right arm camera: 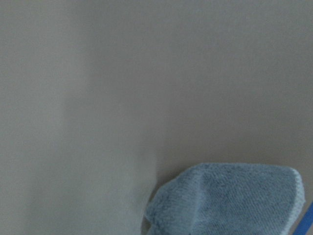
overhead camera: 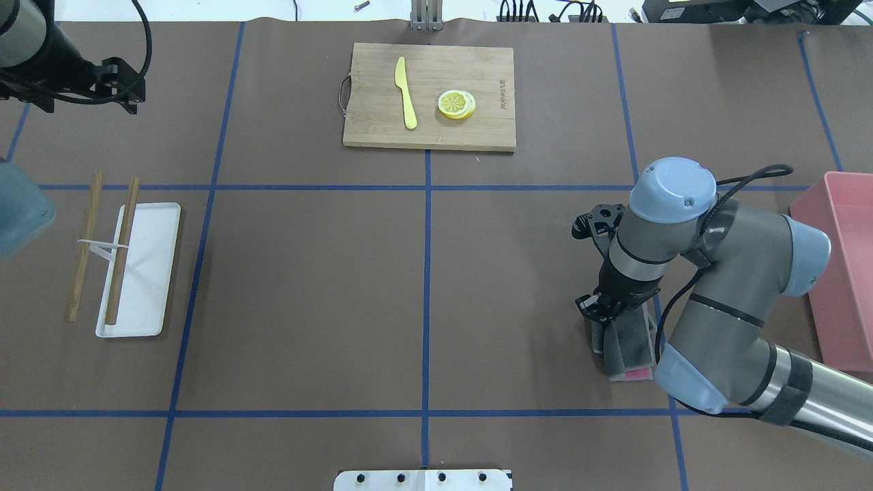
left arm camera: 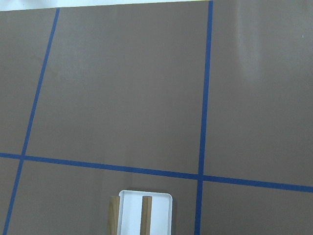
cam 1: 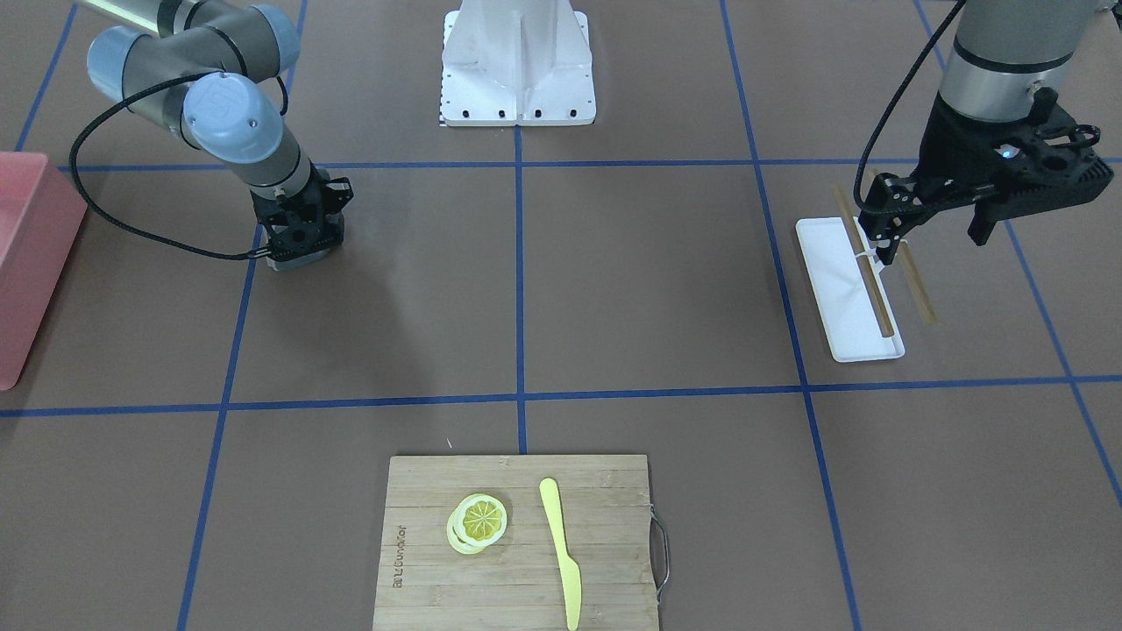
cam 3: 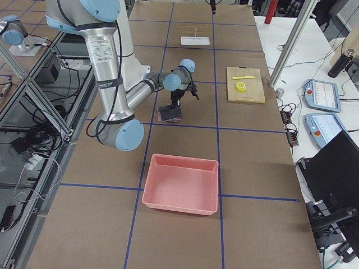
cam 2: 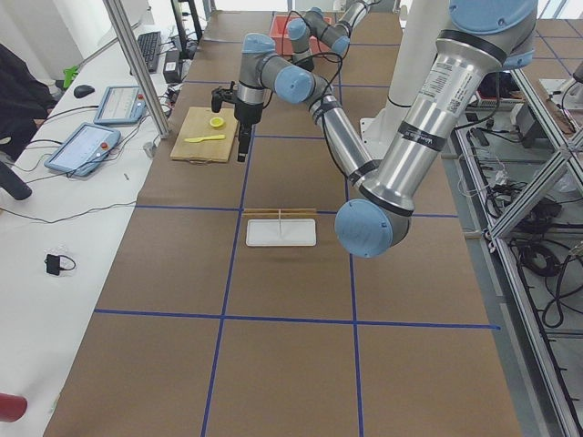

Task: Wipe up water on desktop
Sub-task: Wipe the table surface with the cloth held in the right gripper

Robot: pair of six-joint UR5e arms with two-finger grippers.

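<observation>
The desktop (overhead camera: 307,273) is a flat brown surface with a grid of blue tape lines. I cannot make out any water on it. My right gripper (overhead camera: 600,310) points straight down at the table's right side and is shut on the far end of a grey-blue cloth (overhead camera: 627,348). The cloth lies flat on the desktop, trailing toward the robot. The cloth also fills the lower right of the right wrist view (right arm camera: 230,200). My left gripper (cam 1: 884,241) hangs above the white tray (cam 1: 841,307). Its jaws are open.
A bamboo cutting board (overhead camera: 430,129) at the far middle holds a yellow knife (overhead camera: 407,92) and lemon slices (overhead camera: 457,104). The white tray (overhead camera: 146,273) and two wooden chopsticks (overhead camera: 121,252) lie at the left. A pink bin (overhead camera: 846,273) stands at the right edge.
</observation>
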